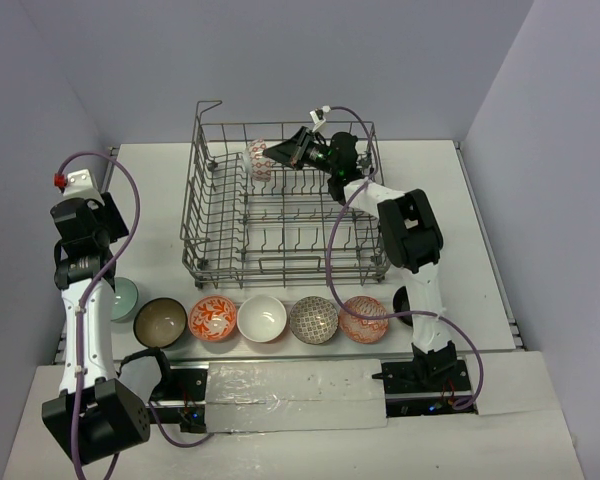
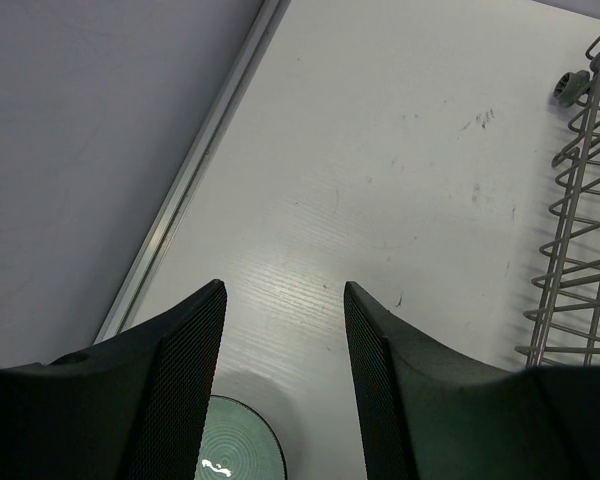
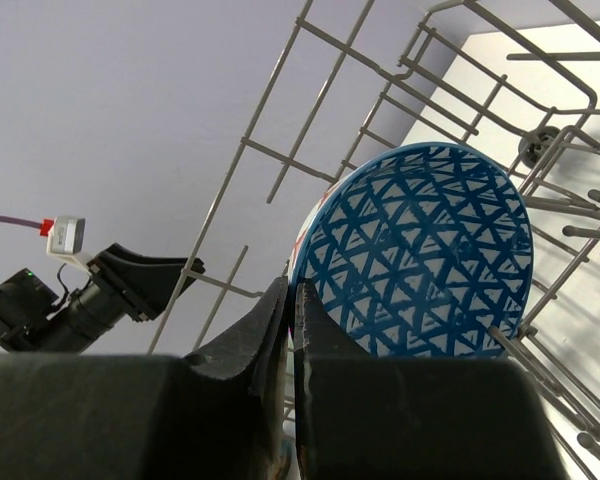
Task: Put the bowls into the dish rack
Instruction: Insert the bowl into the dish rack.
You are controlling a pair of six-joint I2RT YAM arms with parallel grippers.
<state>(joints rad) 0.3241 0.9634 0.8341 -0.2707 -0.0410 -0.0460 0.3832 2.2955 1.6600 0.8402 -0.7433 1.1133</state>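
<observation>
Bowls (image 1: 262, 318) in frt of dish rack (image 1: 194, 200)

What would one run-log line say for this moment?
right pincer: shut on blue-latticed bowl, inside dish rack | left pincer: open, beyond teal bowl | six bowls outside dish rack

Left arm (image 1: 80, 300): rises along the table's left edge from the near left corner, wrist bent over. Left gripper (image 2: 285, 300): aimed forward and slightly down, fingers parted, nothing between them.
Right arm (image 1: 410, 240): stretched from the near edge toward the far edge. Right gripper (image 3: 292, 292): fingers pinched on the rim of a bowl (image 3: 420, 250).
</observation>
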